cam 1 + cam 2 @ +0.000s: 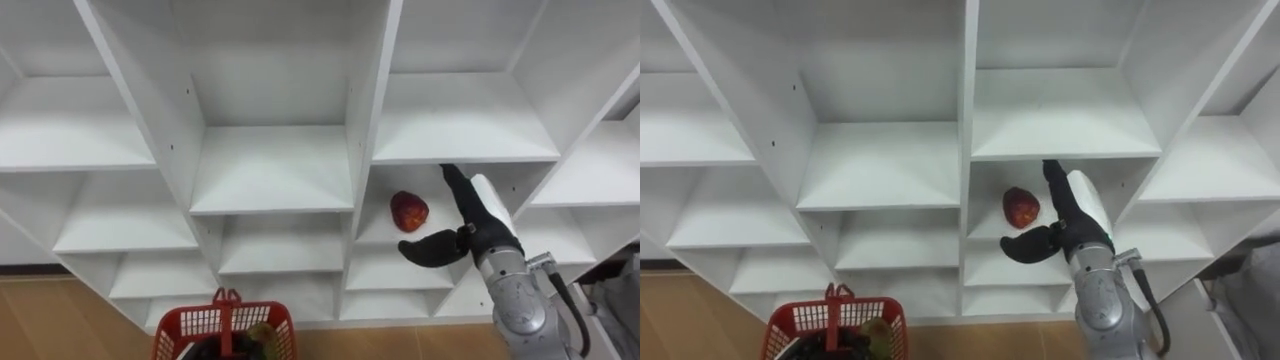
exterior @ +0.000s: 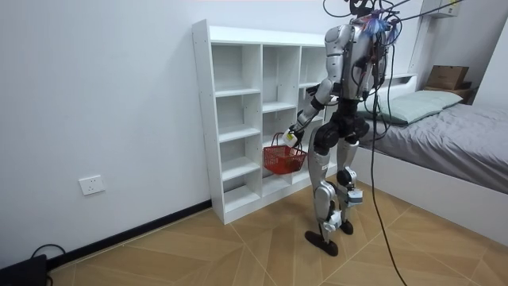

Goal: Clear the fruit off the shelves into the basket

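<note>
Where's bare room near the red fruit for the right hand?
Right of the fruit, up to the compartment's side wall, the shelf is bare; the open right hand is there. The middle shelf left of the divider is bare too. Tight between fruit and divider.

Bright, even room light. Closet (image 1: 270,165) white, soft shade under each shelf, lower compartments dimmer. Eye views splay its uprights outward toward the edges. Faint shadow on floor (image 2: 262,254).

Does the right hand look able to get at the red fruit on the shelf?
Probably yes: the right hand is open at that compartment's mouth, just right of the fruit, with nothing between them.
</note>
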